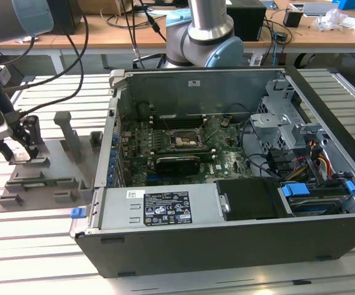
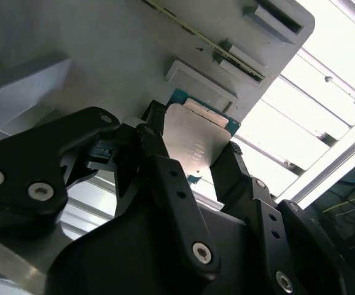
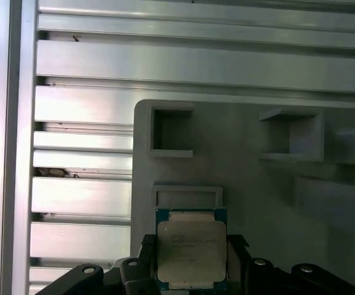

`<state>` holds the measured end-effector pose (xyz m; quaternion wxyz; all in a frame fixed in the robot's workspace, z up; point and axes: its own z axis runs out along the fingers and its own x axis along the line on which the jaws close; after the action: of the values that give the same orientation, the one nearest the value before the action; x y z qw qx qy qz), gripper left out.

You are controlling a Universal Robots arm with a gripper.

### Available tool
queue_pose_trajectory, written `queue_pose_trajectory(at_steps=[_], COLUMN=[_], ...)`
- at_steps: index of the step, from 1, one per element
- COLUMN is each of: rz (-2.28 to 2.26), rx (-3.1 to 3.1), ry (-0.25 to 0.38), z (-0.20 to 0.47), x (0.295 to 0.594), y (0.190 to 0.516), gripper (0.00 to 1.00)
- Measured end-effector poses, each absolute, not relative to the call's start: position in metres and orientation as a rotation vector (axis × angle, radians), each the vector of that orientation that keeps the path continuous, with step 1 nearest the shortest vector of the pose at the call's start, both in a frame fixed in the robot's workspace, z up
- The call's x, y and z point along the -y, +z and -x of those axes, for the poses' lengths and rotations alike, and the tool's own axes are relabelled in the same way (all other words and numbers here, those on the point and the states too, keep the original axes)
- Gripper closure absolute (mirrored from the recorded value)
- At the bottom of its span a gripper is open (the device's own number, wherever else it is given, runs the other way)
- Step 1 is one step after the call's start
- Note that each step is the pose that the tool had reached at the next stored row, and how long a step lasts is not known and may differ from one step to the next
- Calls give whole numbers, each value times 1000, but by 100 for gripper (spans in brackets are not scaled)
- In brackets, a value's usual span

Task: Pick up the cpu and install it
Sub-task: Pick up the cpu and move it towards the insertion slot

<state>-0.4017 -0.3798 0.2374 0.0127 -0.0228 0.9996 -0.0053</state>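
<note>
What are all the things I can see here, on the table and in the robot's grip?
computer case: one, grey, open, middle of the table
motherboard: one, green, inside the case
socket: one, dark with a metal frame, on the motherboard
fixture: one, grey with upright posts, at the exterior view's left of the case
cpu: one, silver top, at the fixture, between the gripper's fingers
table: one, silvery slats, under the case and fixture
desk: one, wooden, behind, with cables on it
arm: one, silver and pale blue, behind the case
gripper: one, black, shut on the cpu
</note>
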Motion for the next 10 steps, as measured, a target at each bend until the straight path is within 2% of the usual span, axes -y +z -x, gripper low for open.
queue_pose_trajectory(at_steps=[10], rz=[71], rx=[-3115], ry=[-17], z=[402], x=[380], y=[263], gripper=[46])
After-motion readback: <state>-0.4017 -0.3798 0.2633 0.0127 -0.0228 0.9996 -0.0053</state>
